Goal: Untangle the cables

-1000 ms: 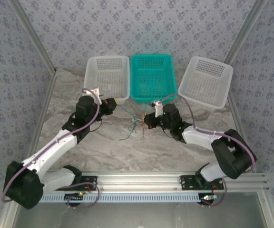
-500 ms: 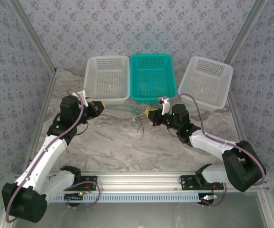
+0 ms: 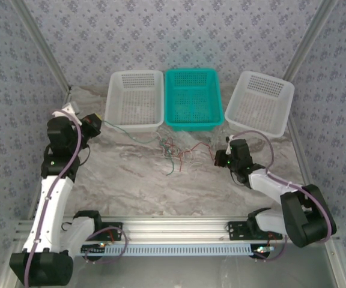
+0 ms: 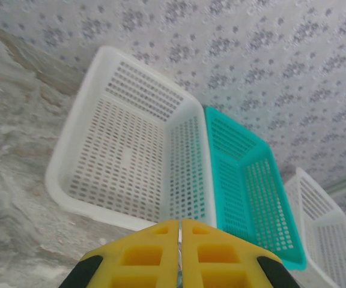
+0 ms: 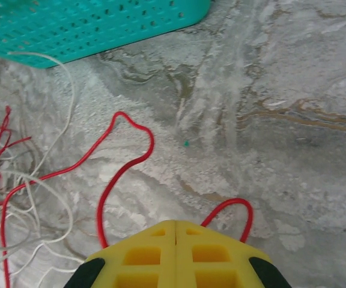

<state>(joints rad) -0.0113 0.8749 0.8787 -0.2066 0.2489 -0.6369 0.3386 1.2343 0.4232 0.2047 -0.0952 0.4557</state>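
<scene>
Hands drawn farther apart, left hand and right hand pinched shut on cables, marbled table, patterned walls

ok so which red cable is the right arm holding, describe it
Find the teal basket in the middle of the back row; the cable tangle lies just before it. The red cable runs right from that tangle into the shut right gripper, unlike the green cable, which runs left to the left gripper.

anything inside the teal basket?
Teal basket: floor looks bare in the top view; the cables lie on the table in front. Its near wall's inner face is hidden.
</scene>
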